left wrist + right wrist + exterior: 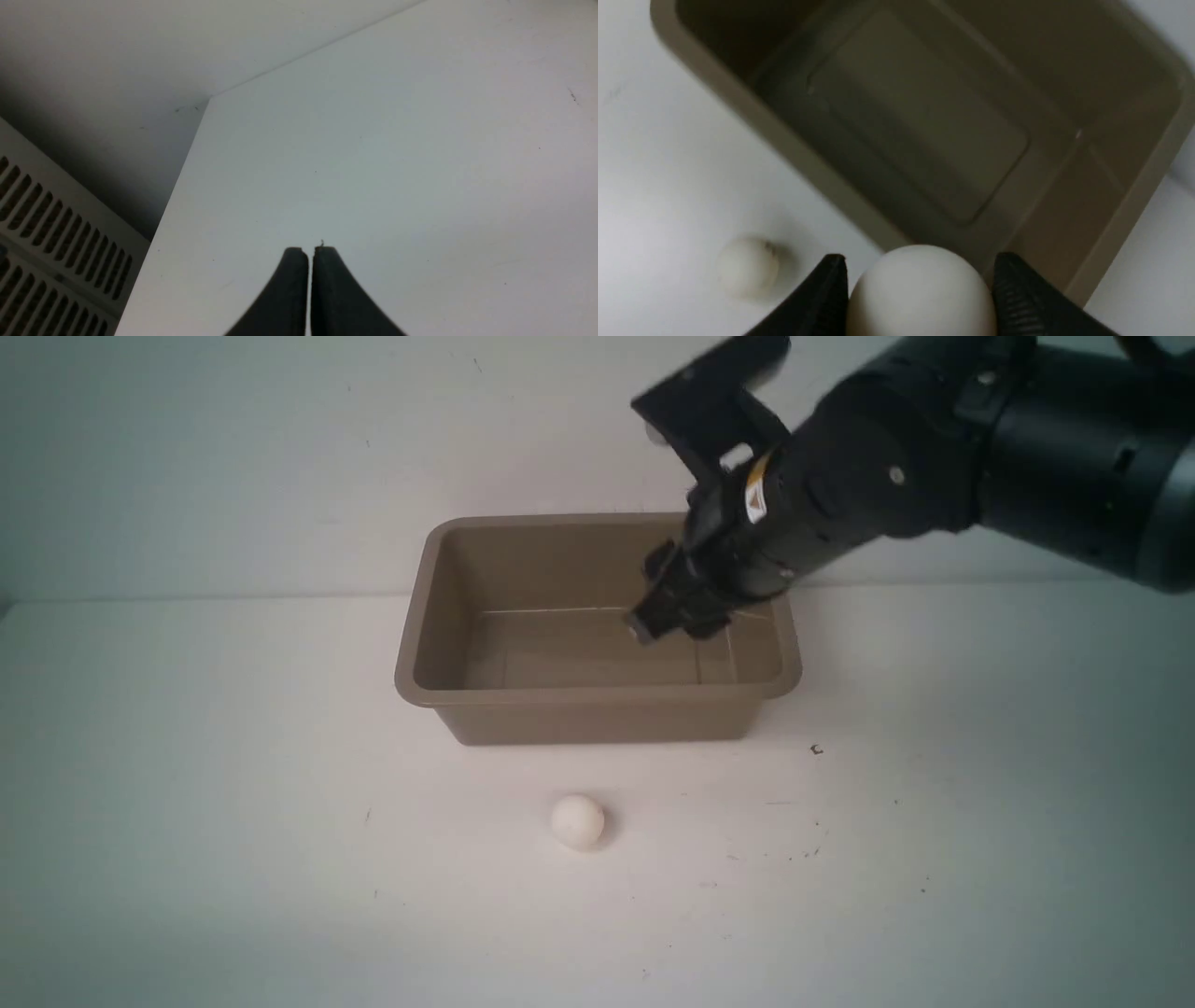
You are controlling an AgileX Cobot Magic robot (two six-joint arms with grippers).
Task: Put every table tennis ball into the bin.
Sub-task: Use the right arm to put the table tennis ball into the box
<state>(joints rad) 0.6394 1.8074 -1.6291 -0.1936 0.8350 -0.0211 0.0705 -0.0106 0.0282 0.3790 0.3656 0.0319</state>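
The right end effector [665, 609] of a two-armed robot hangs above the tan-brown bin [597, 696], over the tub's three o'clock half, its black arm reaching in from about two o'clock as seen from the robot's side of the counter [187, 803]. From that side the fingers hide what they carry. The wrist camera shows it plainly: the held ball [920, 294], white and smooth, sits clamped between two ribbed black fingers [822, 298], touching both, with the bin's near wall and floor spread out beneath it. No ball shows on the visible floor of the bin.

The loose ball [578, 820] rests on the white counter at six o'clock of the bin, near its front wall but not touching it — a small dark mark shows on it in the right wrist view.

The left end effector [309, 253] is out of the front camera's sight. Its own wrist view shows its two dark fingers pressed together, gripping nothing, over bare counter near an edge, with a slotted grey panel [56, 242] beyond that edge.
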